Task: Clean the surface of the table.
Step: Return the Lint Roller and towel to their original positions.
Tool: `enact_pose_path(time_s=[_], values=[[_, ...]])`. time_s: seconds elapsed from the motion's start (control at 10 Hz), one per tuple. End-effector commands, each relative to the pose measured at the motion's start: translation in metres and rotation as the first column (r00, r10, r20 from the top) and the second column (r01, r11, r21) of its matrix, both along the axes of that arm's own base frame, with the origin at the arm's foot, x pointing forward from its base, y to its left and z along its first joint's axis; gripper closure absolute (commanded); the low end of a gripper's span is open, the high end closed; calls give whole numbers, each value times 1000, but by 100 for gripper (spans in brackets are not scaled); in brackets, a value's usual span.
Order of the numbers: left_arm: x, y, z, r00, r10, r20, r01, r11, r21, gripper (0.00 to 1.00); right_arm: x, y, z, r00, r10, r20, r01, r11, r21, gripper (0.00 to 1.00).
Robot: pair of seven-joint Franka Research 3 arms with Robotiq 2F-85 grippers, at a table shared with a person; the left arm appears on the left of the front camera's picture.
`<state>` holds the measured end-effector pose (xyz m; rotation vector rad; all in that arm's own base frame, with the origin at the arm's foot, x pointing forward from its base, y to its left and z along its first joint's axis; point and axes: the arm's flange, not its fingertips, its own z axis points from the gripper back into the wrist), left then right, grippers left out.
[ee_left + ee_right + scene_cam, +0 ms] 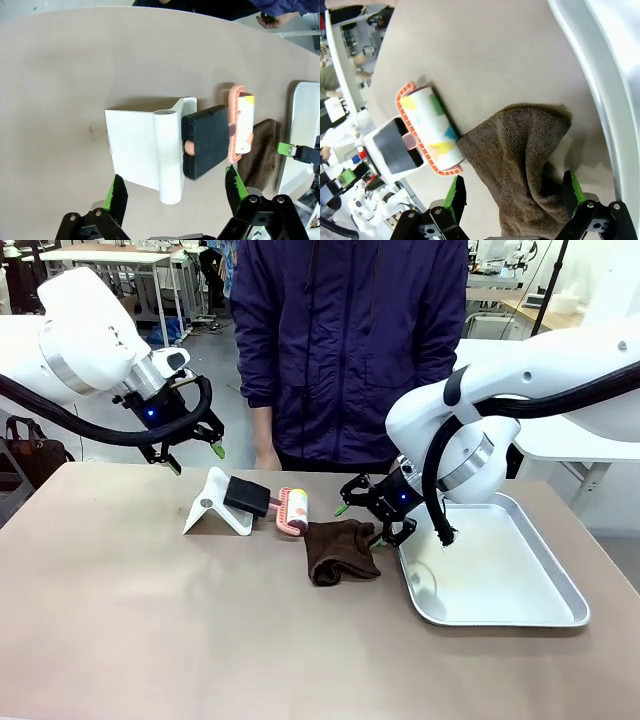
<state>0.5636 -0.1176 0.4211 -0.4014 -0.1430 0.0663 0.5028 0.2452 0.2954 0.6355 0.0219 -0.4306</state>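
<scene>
- The table (150,620), with its matte brownish-taupe top, was seen spread across the whole front view, and a person in a dark blue jacket (345,340) was stood at its far edge.
- A silver tray (520,615) was set on the table, just to the right of the brown cloth (342,552).
- The right gripper (362,522) was held low between the tray and the cloth with its fingers spread apart; nothing was clamped, and from the front contact with the cloth could not be told.
- In the right wrist view the cloth (530,165) was shown lying between the two green pads (456,196).
- The left gripper (195,456) was held above the table, left of the cloth, its jaws wide apart and empty.
- A white stand (215,505), a black block (248,498) and a pink-framed lint roller (292,510) were laid just left of the cloth.
- The roller's coloured print (432,127) was made out more clearly in the right wrist view than from the front.
</scene>
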Motion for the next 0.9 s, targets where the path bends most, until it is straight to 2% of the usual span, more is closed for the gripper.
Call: enact_pose_path(time_s=[0.0, 0.1, 0.2, 0.4, 0.6, 0.7, 0.8], values=[[-6, 3, 4, 1000, 20, 9, -20, 1000, -9, 0, 1, -1, 3, 1000, 6, -19, -5, 998, 60, 0], [-10, 5, 7, 1000, 8, 13, -8, 1000, -24, 0, -2, -6, 12, 999, 30, -18, -28, 993, 116, 0], [-18, 11, 12, 1000, 0, 29, 1, 999, -46, 0, -8, -19, 35, 999, 53, 3, -53, 981, 184, 0], [-51, 38, 22, 997, -26, 67, 36, 988, -152, 0, -33, -66, 97, 993, 97, 65, -113, 945, 306, 0], [-88, 76, 21, 994, -23, 103, 52, 956, -290, 0, -57, -106, 131, 977, 199, 82, -214, 861, 461, 0], [-107, 99, 19, 993, -32, 118, 74, 926, -369, 0, -64, -127, 139, 969, 233, 81, -240, 815, 528, 0], [-127, 126, 14, 990, 16, 138, 45, 901, -431, 0, -71, -151, 142, 968, 239, 73, -236, 779, 581, 0]])
